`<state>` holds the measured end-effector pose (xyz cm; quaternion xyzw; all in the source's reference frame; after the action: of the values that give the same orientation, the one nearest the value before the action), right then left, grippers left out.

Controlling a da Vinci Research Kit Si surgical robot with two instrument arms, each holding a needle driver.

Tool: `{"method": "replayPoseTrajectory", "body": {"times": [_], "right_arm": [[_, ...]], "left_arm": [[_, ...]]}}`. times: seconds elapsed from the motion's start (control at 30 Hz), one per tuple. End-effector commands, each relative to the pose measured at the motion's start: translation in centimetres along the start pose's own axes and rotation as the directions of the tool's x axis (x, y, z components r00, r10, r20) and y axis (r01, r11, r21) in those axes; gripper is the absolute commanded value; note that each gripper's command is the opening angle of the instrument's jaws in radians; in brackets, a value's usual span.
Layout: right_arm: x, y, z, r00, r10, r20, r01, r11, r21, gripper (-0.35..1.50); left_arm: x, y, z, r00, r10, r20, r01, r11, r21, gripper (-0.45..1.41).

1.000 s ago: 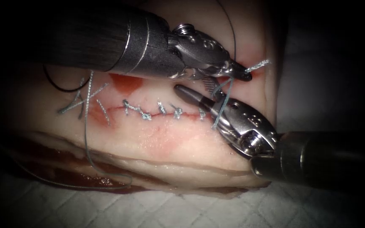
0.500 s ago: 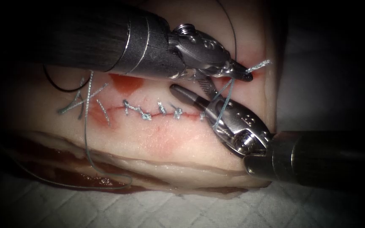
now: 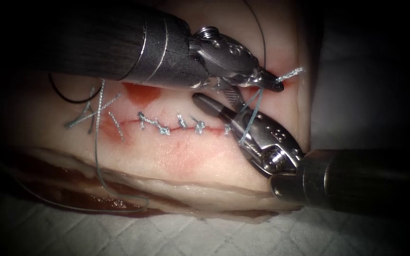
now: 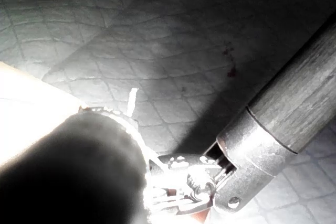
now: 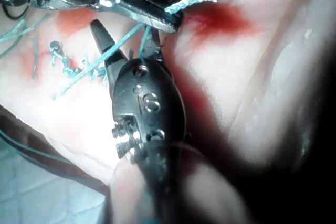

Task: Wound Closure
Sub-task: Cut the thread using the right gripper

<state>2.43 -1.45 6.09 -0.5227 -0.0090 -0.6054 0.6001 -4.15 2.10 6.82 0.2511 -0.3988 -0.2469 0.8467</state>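
Currently the tissue [image 3: 186, 161] is a pale slab whose horizontal cut [image 3: 181, 125] is closed by a row of blue-grey stitches, with patches of red fluid [image 3: 141, 92] above the cut's left part and at its right end. The left claw [image 3: 269, 83] is clenched on the thread [image 3: 255, 102] just short of its frayed cut end [image 3: 293, 72], above the right end of the cut. The right claw [image 3: 221, 106] is released, its two jaws spread apart, with the taut thread crossing over the outside of the claw. In the right wrist view the same strand lies across the front of the right claw [image 5: 126, 45] directly beneath the left claw [image 5: 157, 19]. A loose length of thread trails over the tissue's front edge onto the white surface [image 3: 214, 237]. The needle cannot be made out. The dark shafts hide the tissue's upper left part and lower right corner.
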Motion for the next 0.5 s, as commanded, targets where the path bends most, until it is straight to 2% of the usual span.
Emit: {"method": "replayPoseTrajectory", "body": {"times": [0.03, 0.07, 0.5], "right_arm": [[0.03, 0.07, 0.09, 0.999, 0.044, 0.004, -0.044, 0.999, 0.004, -0.30], [0.03, 0.07, 0.09, 0.999, 0.050, 0.004, -0.050, 0.999, 0.004, -0.35], [0.00, 0.05, 0.08, 0.996, 0.093, -0.006, -0.093, 0.996, -0.007, -0.35]], "left_arm": [[-0.03, 0.04, 0.07, 1.000, 0.002, -0.002, -0.002, 1.000, -0.002, -0.45], [-0.02, 0.04, 0.07, 1.000, 0.002, -0.005, -0.002, 1.000, -0.003, -0.45], [-0.01, 0.05, 0.08, 1.000, 0.004, -0.014, -0.004, 1.000, -0.013, -0.45]]}}
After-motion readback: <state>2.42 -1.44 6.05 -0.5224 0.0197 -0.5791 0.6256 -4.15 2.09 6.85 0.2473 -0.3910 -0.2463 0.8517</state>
